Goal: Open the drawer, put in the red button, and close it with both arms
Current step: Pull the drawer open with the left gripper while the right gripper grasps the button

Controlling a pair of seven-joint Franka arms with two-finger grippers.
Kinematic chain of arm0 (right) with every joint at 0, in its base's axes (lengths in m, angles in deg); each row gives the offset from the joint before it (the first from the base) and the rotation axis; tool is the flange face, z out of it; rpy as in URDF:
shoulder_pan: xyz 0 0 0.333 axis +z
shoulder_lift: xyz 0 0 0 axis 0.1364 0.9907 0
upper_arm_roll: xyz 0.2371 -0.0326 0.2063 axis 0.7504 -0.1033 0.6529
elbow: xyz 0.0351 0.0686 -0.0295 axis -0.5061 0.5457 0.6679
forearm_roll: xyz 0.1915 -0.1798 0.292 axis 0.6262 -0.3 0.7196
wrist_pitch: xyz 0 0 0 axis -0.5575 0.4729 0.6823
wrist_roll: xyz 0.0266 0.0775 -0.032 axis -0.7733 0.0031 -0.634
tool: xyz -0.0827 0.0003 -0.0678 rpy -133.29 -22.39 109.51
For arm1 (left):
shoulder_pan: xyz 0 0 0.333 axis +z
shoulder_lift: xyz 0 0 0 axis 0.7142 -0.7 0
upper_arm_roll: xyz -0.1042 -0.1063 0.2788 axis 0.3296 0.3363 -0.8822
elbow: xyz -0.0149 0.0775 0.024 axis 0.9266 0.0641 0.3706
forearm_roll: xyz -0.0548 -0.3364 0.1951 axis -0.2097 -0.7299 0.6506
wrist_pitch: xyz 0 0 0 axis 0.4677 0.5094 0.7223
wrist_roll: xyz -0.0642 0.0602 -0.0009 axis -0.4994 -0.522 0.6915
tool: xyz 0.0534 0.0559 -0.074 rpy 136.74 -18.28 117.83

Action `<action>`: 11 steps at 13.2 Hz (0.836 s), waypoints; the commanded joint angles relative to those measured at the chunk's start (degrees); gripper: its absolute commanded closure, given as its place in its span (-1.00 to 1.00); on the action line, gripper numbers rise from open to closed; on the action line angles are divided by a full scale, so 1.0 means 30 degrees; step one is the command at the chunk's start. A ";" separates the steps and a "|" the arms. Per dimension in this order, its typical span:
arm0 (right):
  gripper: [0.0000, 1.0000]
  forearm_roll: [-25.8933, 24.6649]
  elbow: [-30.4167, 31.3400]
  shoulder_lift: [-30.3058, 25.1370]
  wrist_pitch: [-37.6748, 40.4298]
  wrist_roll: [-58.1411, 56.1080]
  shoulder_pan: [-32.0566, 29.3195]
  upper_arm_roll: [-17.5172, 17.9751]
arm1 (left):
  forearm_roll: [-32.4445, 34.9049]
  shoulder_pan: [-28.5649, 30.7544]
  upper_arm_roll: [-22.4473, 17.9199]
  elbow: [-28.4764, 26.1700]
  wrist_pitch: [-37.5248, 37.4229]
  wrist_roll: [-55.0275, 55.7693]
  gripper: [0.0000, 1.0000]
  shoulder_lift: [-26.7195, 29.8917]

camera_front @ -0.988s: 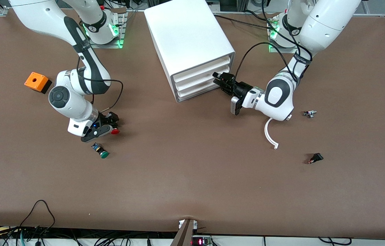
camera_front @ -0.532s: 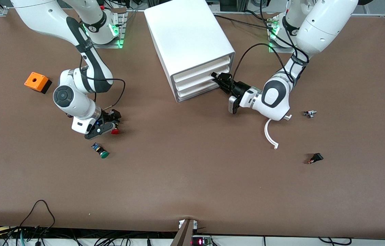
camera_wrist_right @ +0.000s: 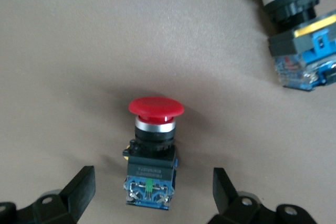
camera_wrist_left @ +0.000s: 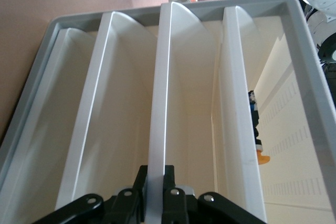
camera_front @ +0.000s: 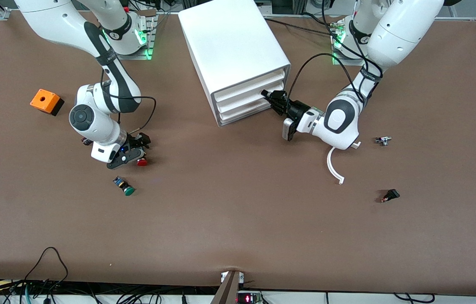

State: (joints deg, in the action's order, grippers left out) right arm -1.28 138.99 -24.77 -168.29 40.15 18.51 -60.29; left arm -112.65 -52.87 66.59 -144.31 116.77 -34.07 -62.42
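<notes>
Cabinet (camera_front: 238,55): white box at mid-table near the arm bases, four stacked drawers facing the front camera and the left arm's end.

Drawer (camera_wrist_left: 157,129): second from the top of the four, not pulled out; its front lip is pinched by the left gripper (camera_front: 272,101), jaws clenched on the edge, as the left wrist view shows. Left arm reaches in from its base toward the cabinet front.

Red button (camera_front: 141,162): lies on the table (camera_front: 238,219) toward the right arm's end, nearer the front camera than the cabinet. In the right wrist view (camera_wrist_right: 155,150) it lies on its side, red cap away from the camera, black body and blue rear part toward it.

Right gripper (camera_front: 134,154): low over the red button, jaws released and spread wide, one finger to each side of the body, neither touching it.

Green button (camera_front: 124,185): on its side, near the red button, nearer the front camera.

Orange box (camera_front: 44,101): with a hole on top, toward the right arm's end, well apart from both buttons.

White curved strip (camera_front: 334,166): on the table under the left arm's wrist.

Small metal part (camera_front: 383,140) and small black part (camera_front: 390,195): toward the left arm's end, apart from each other, the black one nearer the front camera.
</notes>
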 commanded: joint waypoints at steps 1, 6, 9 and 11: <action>-0.91 0.0282 0.0666 -0.0188 -0.0803 0.0068 0.0045 0.0092 | -0.0390 0.0439 -0.0058 0.1143 -0.0450 0.1071 1.00 -0.0100; 0.00 0.0253 0.0753 -0.0218 -0.0803 -0.0049 0.0045 0.0298 | 0.0019 0.0965 -0.0469 0.3808 -0.0480 0.2746 1.00 -0.1297; 0.18 0.0253 0.0753 -0.0218 -0.0803 -0.0108 0.0045 0.0298 | 0.0665 0.1523 -0.0498 0.4663 -0.0480 0.2776 1.00 -0.1858; 0.21 0.0253 0.0753 -0.0189 -0.0832 -0.0342 0.0045 0.0298 | 0.0665 0.1554 -0.0934 0.4838 -0.0480 0.2805 1.00 -0.1858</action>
State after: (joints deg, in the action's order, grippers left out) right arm -1.28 140.25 -24.85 -169.77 40.07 18.52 -59.60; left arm -110.00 -48.46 64.52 -132.85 115.98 -27.57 -66.96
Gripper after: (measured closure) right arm 0.581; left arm 0.859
